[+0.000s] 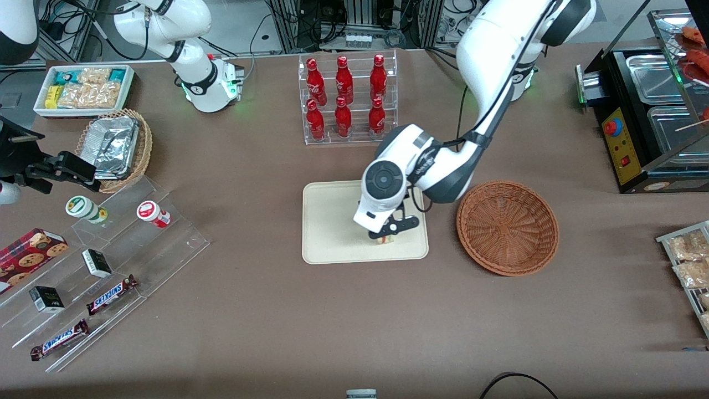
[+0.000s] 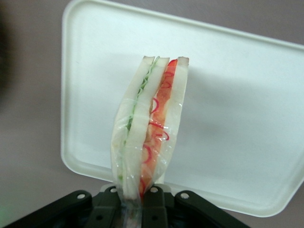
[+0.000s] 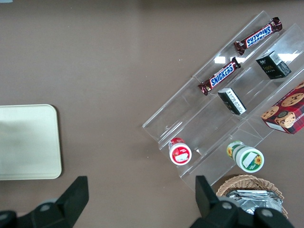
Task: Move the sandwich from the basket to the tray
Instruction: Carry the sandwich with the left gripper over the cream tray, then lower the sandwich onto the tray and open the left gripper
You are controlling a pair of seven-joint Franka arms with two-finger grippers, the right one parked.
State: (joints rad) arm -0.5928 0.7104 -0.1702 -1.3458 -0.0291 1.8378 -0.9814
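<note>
1. Right now, nearest the front camera, my gripper (image 1: 384,237) sits low over the near part of the tray (image 1: 332,221), clenched on the sandwich (image 1: 383,239); I cannot tell from the front view whether the wedge touches the tray floor yet.
2. From the wrist view I see the wrapped sandwich (image 2: 148,128) pinched at one end between the black fingers (image 2: 114,209), its red and green cut edge facing the camera, with the tray (image 2: 247,123) spread beneath it.
3. To do this step well, I judge I should lower gently until the sandwich rests on the tray, then release without dragging the slack plastic wrap, since it may cling to the pads and tip the wedge.
4. Farther back, the wrist tilts downward from a bent forearm that reaches in from the working arm's base.
5. Beside the tray, toward the working arm's end, the reddish-brown wicker basket (image 1: 507,227) lies empty.
</note>
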